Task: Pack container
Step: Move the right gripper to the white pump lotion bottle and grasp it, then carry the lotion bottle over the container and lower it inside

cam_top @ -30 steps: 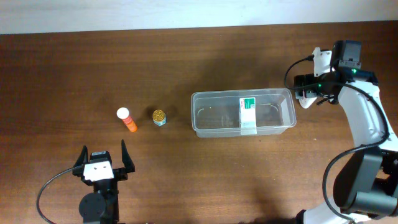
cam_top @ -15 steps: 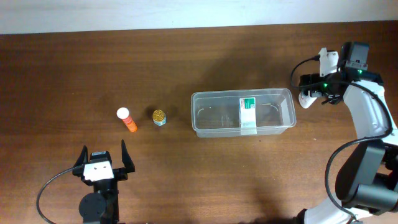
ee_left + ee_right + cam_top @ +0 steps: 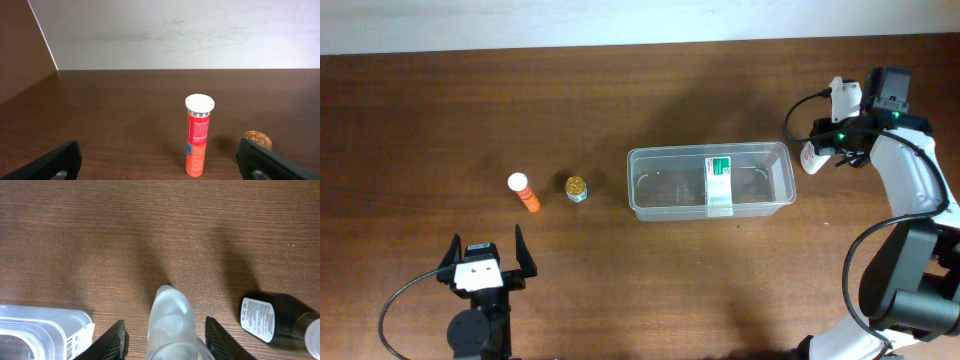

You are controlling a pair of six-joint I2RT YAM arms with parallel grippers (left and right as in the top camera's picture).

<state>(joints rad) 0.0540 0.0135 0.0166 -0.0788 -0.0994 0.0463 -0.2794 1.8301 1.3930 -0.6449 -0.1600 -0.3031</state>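
The clear container [image 3: 660, 153] stands right of the table's middle with a white-and-green box [image 3: 720, 184] inside; its corner shows in the right wrist view [image 3: 35, 325]. My right gripper [image 3: 820, 148] hovers just off the container's right end, its jaws either side of a frosted white bottle [image 3: 172, 325] that stands on the table. A gap still shows on the bottle's left side. A dark bottle [image 3: 272, 317] lies close on the right. My left gripper [image 3: 485, 262] waits open near the front edge, facing an upright orange tube [image 3: 198, 135].
A small gold-lidded jar [image 3: 577, 188] sits beside the orange tube [image 3: 525, 193]; it also shows in the left wrist view [image 3: 257, 140]. A pale wall runs along the table's far edge. The right arm's cable loops above the container's right end.
My right gripper's jaws have narrowed around the frosted bottle, and the wrist has shifted slightly right. The left arm, the tube, the jar and the container have not moved.
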